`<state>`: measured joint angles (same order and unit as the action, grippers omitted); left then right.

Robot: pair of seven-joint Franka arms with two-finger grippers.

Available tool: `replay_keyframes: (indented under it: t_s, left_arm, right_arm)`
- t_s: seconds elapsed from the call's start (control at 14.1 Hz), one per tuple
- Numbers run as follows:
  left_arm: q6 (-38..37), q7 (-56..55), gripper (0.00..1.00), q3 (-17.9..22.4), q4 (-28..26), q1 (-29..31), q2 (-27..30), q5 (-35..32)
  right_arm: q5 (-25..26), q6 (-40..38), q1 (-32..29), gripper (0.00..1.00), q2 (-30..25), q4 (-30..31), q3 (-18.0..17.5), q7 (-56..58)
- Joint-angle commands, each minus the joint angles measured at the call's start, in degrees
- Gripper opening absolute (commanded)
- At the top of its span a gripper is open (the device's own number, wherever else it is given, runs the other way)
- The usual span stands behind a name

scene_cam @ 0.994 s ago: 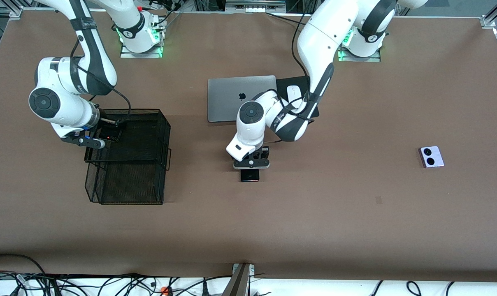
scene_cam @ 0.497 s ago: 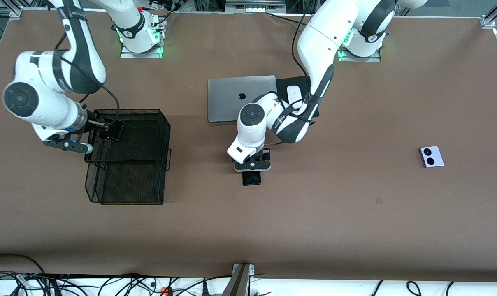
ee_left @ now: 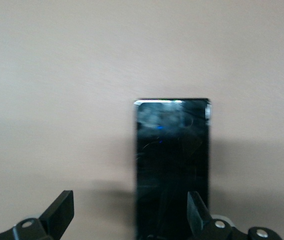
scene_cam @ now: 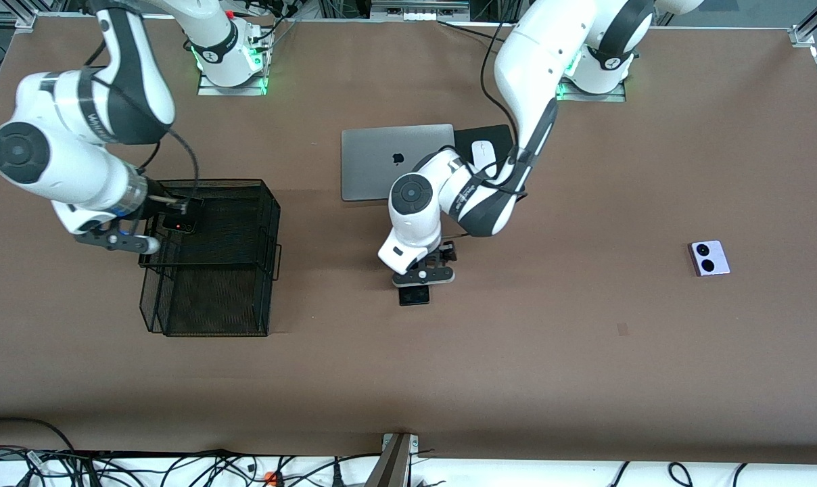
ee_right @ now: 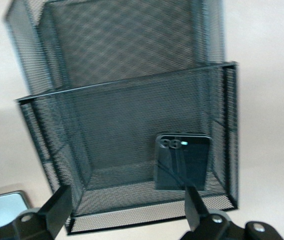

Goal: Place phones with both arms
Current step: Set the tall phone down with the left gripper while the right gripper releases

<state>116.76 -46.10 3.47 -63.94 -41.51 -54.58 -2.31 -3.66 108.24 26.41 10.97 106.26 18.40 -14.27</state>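
While both sets of jaws stand wide apart and hold nothing, I read this as a release on each side. My left gripper (scene_cam: 425,274) hovers low over the longer black slab phone (scene_cam: 414,295), which lies flat on the table (scene_cam: 517,352), its visible end poking out at six o'clock from the fingers (ee_left: 197,212). My right gripper (scene_cam: 118,240) hangs above the mesh basket (scene_cam: 209,257); the black flip phone (ee_right: 181,161) rests inside, leaning against the wall, so that drop looks done. The lilac-white phone (scene_cam: 709,258) waits at three o'clock, well apart, likely my next target. The laptop (scene_cam: 391,162) and mouse (scene_cam: 481,152) sit at twelve o'clock from the slab.
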Motion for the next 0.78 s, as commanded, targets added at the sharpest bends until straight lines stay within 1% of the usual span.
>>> replay_keyframes:
  t_s: [0.0,0.14,0.28,0.43,0.57,0.64,0.71]
  left_arm:
    - [-4.86,6.61,1.0,-0.31,-0.91,3.62,4.38,-0.41]
    - [-10.9,12.66,1.0,-0.4,-3.2,6.42,7.55,-0.41]
    - [-14.53,21.36,1.0,-0.4,-6.79,10.37,11.58,-0.41]
    - [-15.42,28.23,1.0,-0.4,-12.06,14.94,15.89,-1.02]
    - [-15.42,34.12,1.0,-0.05,-15.67,18.73,18.89,-1.46]
    - [-15.42,37.1,1.0,-0.05,-17.08,21.09,20.12,-3.47]
    - [-15.33,39.48,1.0,-0.13,-18.13,22.86,21.0,-5.4]
  right_arm:
    - [-1.17,1.36,2.58,1.0,2.37,-4.03,0.06,2.22]
    - [-1.61,0.66,6.87,1.0,7.28,-11.04,0.06,1.79]
    - [-4.06,0.66,10.31,1.0,13.34,-17.64,-0.03,-0.31]
    - [-7.31,1.19,14.78,1.0,21.33,-26.23,-0.03,-4.69]
    - [-7.5,1.88,18.39,1.0,30.38,-36.34,-0.03,-10.49]
    - [-7.5,3.37,19.8,1.0,34.86,-41.0,-0.03,-13.22]
    - [-7.5,5.65,20.6,1.0,37.95,-43.57,-0.03,-14.98]
